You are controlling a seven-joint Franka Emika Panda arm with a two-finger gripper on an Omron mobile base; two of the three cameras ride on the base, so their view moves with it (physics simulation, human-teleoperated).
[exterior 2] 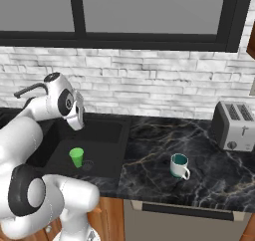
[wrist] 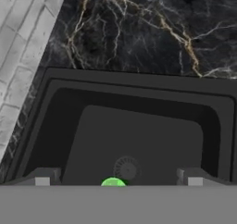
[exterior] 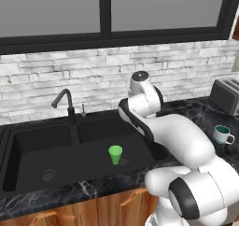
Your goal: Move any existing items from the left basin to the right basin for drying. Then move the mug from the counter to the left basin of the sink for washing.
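Note:
The bright green cup [exterior: 115, 154] [exterior 2: 76, 156] stands upright in the right basin [exterior: 100, 131] [exterior 2: 102, 135] of the black sink, beside its round drain. In the hand view my gripper [wrist: 119, 180] hangs open high over that basin, looking straight down, and the top of the cup [wrist: 112, 183] peeks up between the two fingertips [wrist: 44, 179], well below them. The left basin [exterior: 37, 148] holds nothing but its drain. On the marble counter [exterior 2: 159, 145] to the right of the sink, the white mug [exterior: 223, 134] [exterior 2: 179, 166] stands upright, far from the gripper.
A black curved faucet [exterior: 65, 103] rises behind the sink's divider. A silver toaster [exterior 2: 233, 125] [exterior: 226, 96] sits at the back right of the counter. A white brick wall and a window run behind the sink. My own arm hides part of the right basin's edge in the left base view.

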